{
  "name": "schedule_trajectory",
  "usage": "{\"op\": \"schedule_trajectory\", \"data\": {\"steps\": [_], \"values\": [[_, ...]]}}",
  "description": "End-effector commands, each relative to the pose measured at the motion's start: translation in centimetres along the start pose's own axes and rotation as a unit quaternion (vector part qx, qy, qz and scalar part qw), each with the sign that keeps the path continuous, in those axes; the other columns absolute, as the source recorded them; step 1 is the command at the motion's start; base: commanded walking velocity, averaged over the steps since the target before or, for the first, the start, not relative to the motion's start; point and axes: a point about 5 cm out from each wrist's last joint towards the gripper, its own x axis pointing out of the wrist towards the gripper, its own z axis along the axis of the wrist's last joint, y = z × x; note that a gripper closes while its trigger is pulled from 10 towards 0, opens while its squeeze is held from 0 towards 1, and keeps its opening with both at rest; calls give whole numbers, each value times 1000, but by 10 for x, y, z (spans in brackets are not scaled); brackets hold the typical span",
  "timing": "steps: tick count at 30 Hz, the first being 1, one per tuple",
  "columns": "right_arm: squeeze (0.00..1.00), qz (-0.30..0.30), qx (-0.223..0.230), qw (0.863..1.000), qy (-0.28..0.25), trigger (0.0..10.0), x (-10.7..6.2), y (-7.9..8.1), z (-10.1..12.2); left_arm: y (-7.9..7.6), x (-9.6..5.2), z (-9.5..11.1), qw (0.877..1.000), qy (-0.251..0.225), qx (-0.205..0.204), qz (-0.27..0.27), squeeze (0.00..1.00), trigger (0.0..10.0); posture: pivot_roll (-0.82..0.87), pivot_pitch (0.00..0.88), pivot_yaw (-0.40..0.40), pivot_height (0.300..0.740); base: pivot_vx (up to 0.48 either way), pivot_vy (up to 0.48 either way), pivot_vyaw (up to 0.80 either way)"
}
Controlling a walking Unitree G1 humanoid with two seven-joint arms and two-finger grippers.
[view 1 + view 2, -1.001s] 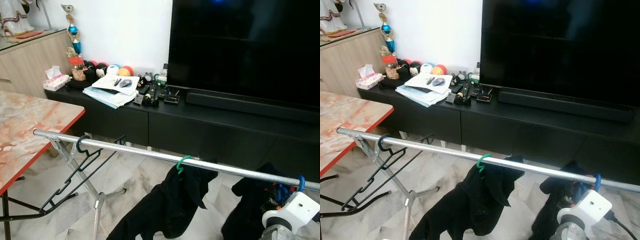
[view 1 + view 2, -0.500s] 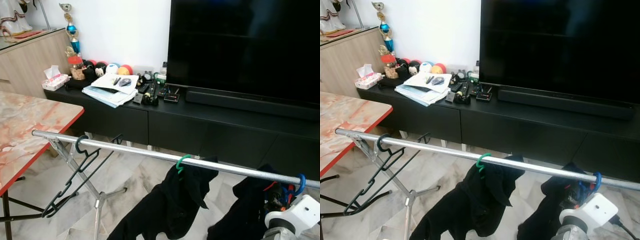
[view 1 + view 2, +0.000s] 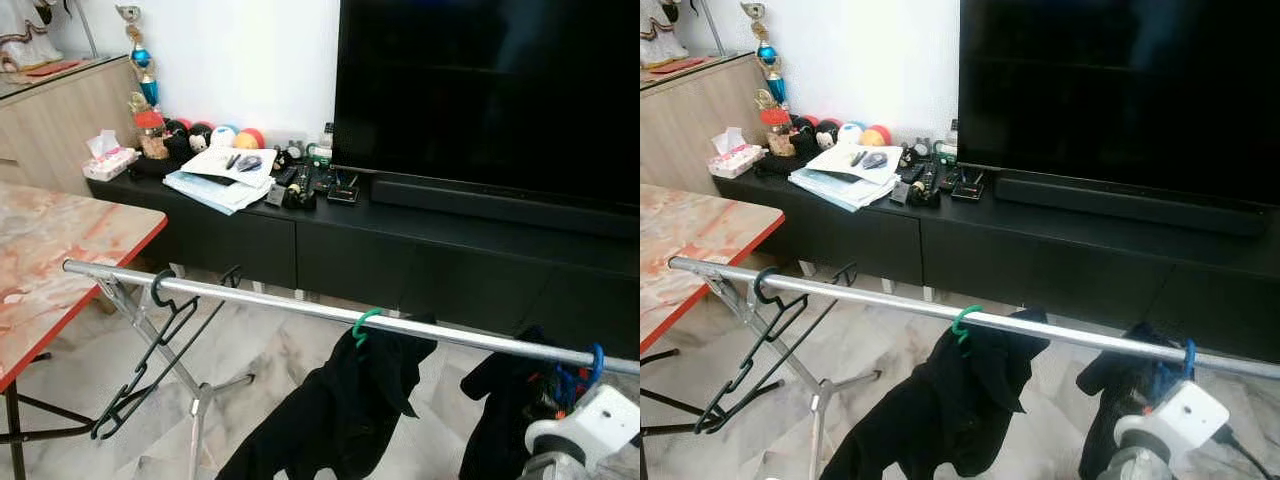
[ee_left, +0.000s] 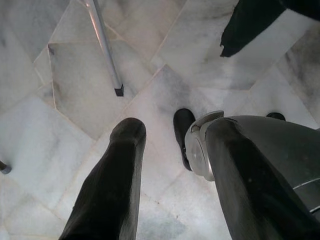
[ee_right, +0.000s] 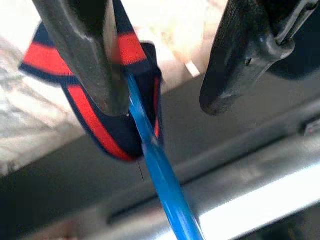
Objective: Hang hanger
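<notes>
A silver clothes rail (image 3: 300,308) runs across in front of me. At its right end hangs a blue hanger (image 3: 597,358) carrying a dark garment (image 3: 500,420) with a red and navy collar (image 5: 100,125). My right arm's white wrist (image 3: 585,430) is just below that hook. In the right wrist view my right gripper (image 5: 165,105) is open, and the blue hanger neck (image 5: 155,170) passes between its fingers close to one finger (image 5: 95,65). My left gripper (image 4: 175,130) hangs open over the marble floor.
A green hanger (image 3: 365,322) holds a black garment (image 3: 340,410) mid-rail, and an empty black hanger (image 3: 160,330) hangs near the left end. A red-edged marble table (image 3: 50,270) stands at the left. A black TV console (image 3: 400,250) with clutter runs behind.
The dark garment on the blue hanger has swung a little to the right. My right wrist has barely shifted below the rail.
</notes>
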Motion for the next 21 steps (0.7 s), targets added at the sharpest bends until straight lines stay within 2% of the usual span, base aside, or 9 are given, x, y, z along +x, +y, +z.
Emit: {"op": "schedule_trajectory", "data": {"steps": [1, 7, 14, 16, 19, 21], "values": [[0, -8, -3, 1000, 19, 10000, -3, -2, -7, 1, -1, -3, 1000, 8, 4, 2, 0, 10000, 103, 0, 0, 740, 0, 0, 0], [0, -23, -7, 999, 21, 10000, -6, -7, -7, 1, -1, -3, 1000, 7, 5, 1, 0, 10000, 102, 0, 1, 740, 0, 0, 0], [0, -43, -19, 998, 44, 10000, -21, -20, -13, 2, -1, -3, 1000, 9, 7, 0, 0, 10000, 99, 0, 2, 740, 0, 0, 0], [0, -51, -32, 996, 72, 10000, -31, -29, -20, 1, -1, -3, 1000, 10, 7, 0, 0, 10000, 96, 0, 2, 740, 0, 0, 0], [0, -55, -51, 993, 91, 10000, -35, -35, -24, 1, -1, -4, 1000, 11, 8, -1, 0, 10000, 92, 0, 2, 740, 0, 0, 0], [0, -52, -72, 988, 125, 10000, -35, -39, -31, 0, -1, -4, 1000, 11, 9, -2, 0, 10000, 84, 0, 4, 740, 0, 0, 0]]}}
